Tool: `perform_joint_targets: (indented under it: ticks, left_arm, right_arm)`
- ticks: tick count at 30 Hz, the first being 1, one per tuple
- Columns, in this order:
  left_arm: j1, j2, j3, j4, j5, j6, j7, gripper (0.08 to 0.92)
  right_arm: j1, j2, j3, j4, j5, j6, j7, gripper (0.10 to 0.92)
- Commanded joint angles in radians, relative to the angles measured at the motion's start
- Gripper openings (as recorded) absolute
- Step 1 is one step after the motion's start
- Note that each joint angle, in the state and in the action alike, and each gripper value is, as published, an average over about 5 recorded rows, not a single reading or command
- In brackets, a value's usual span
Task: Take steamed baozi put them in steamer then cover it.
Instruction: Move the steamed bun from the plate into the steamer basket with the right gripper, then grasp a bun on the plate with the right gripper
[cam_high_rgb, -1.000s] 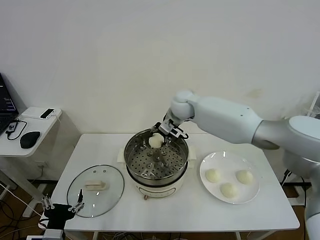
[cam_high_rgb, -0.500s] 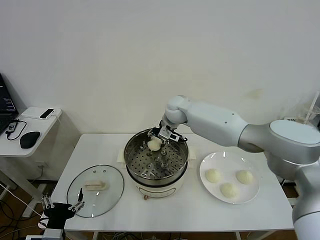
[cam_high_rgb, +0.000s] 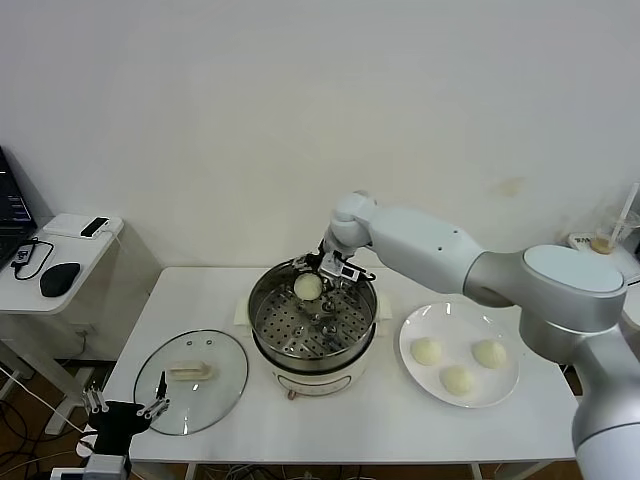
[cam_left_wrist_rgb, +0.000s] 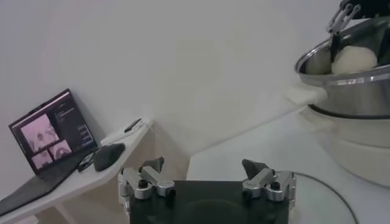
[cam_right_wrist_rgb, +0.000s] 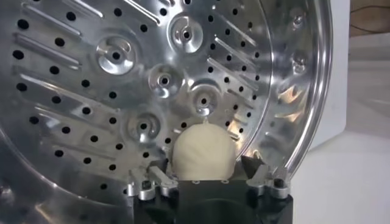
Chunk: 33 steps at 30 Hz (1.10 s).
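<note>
The white desk (cam_high_rgb: 380, 420) carries everything: steamer (cam_high_rgb: 313, 325) at centre, cover (cam_high_rgb: 191, 380) lying flat on the robot's left of it, white plate (cam_high_rgb: 460, 340) on the right. Change over the last second — the right arm has reached further across the pot and brought the right gripper (cam_high_rgb: 322, 272) lower, so the baozi (cam_high_rgb: 308, 286) it carried has gone from above the far rim to down inside the steamer, near the far wall. In the right wrist view the jaws stand wide, open on either side of that bun (cam_right_wrist_rgb: 202, 152), which sits on the perforated tray (cam_right_wrist_rgb: 109, 91). Judgement: first placement is nearly complete, with release the step just done. Containers: steamer holds only this one bun, just let go; the plate holds the other three buns (cam_high_rgb: 458, 380), a little apart from one another, so three transfers remain before covering. Cover is untouched, handle up, well clear of the pot. Left gripper (cam_high_rgb: 125, 409) is parked above the near left desk edge, just beside the cover — its jaws stand wide and hold nothing, as the left wrist view (cam_left_wrist_rgb: 206, 176) shows.
</note>
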Motion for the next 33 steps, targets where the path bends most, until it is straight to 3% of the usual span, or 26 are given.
perform_joint_targets:
  ticks: [1,8,14,23,33]
  left_arm:
    - [-0.003,0.000,0.001,0.002,-0.005,0.001,0.000,0.823]
    - [-0.011,0.011,0.003,-0.002,-0.021,0.002,0.001,0.823]
    - [-0.020,0.015,0.011,0.001,-0.030,0.001,0.001,0.823]
    - [-0.042,0.049,0.029,-0.008,-0.042,0.004,0.004,0.823]
    - [-0.061,0.071,0.045,0.003,-0.055,0.008,0.003,0.823]
  right_arm:
    - [0.117,-0.099,-0.019,0.187,0.287,-0.274,-0.137,0.821]
    - [0.217,-0.303,0.028,0.389,0.416,-0.560,-0.187,0.823]
    - [0.261,-0.523,0.038,0.569,0.468,-0.702,-0.208,0.823]
    - [0.146,-0.865,-0.008,0.761,0.395,-0.741,-0.184,0.823]
    - [-0.213,-0.956,0.200,0.776,0.294,-0.761,-0.156,0.823]
